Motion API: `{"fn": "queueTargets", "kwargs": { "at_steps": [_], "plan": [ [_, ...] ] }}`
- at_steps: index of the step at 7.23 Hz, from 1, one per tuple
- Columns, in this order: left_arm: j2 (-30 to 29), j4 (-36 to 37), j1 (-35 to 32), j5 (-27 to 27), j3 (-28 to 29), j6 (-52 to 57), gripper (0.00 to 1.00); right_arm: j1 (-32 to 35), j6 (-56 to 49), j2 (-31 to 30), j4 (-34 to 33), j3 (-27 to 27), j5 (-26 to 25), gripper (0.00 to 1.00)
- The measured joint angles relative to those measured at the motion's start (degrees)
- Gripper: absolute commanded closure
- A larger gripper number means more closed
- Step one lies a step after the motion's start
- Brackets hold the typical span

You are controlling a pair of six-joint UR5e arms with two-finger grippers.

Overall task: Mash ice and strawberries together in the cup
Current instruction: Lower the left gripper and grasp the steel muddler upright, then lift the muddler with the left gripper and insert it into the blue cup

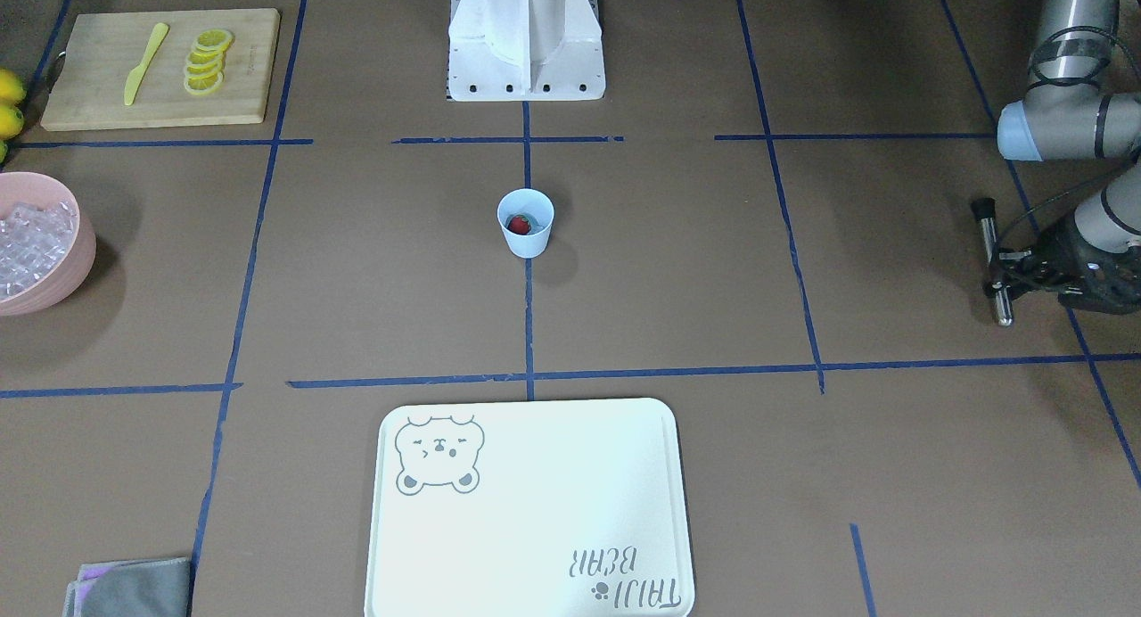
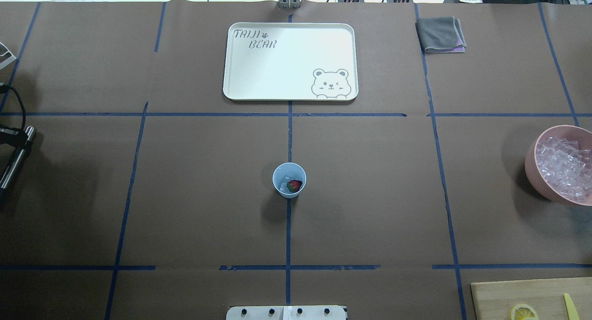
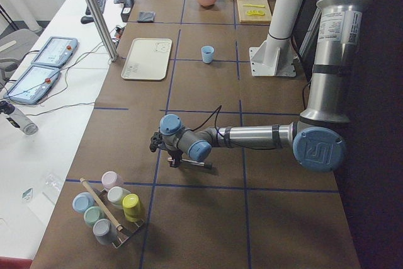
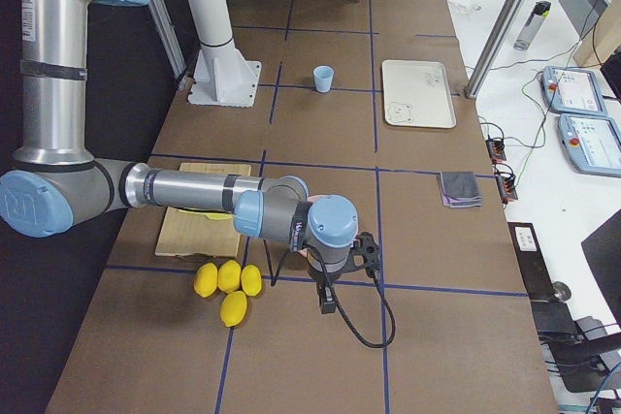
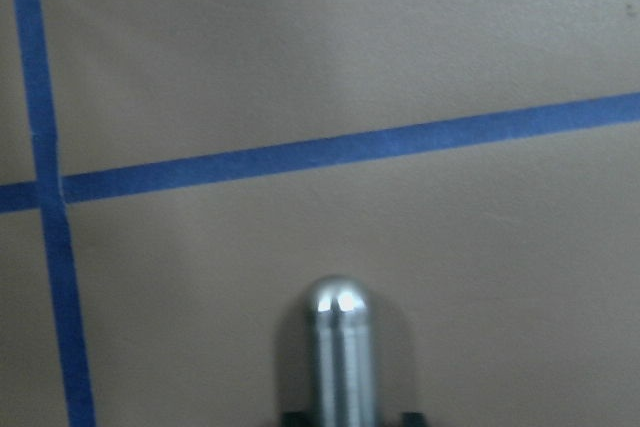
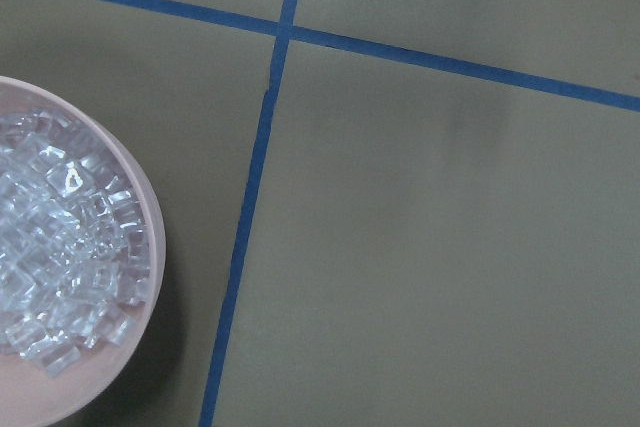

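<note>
The light-blue cup (image 1: 528, 244) stands at the table's middle, also in the overhead view (image 2: 278, 189). A red strawberry (image 2: 294, 186) and a few pieces of ice (image 2: 285, 180) lie inside it. More ice (image 2: 564, 167) is heaped in a pink bowl (image 2: 532, 167) at the robot's far right. My left gripper (image 1: 1002, 283) is far to the cup's left, low over the table, shut on a metal rod (image 1: 992, 251) that lies level. Its rounded end shows in the left wrist view (image 5: 338, 347). My right gripper (image 4: 335, 283) hangs beside the bowl; it is wide open.
A white bear tray (image 2: 240, 86) lies beyond the cup. A cutting board (image 1: 89, 100) with lemon slices (image 1: 206, 62) and a yellow knife (image 1: 145, 62) sits near the right arm's base. Lemons (image 4: 228, 283), a grey cloth (image 2: 439, 33) and a rack of cups (image 3: 107, 209) are around.
</note>
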Motion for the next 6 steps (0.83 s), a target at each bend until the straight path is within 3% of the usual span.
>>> {"fn": "queueTargets", "kwargs": {
  "at_steps": [2,6],
  "plan": [
    [-2.11,-0.51,-2.94,-0.1,-4.04,0.91,1.0,0.29,0.06,0.01,-0.02,0.36,0.04,0.01],
    [-10.14,-9.37,-5.09,-0.42,-8.19,10.13,1.0,0.67,0.17,-0.27,-0.09,0.95,0.0,0.01]
  ]
}}
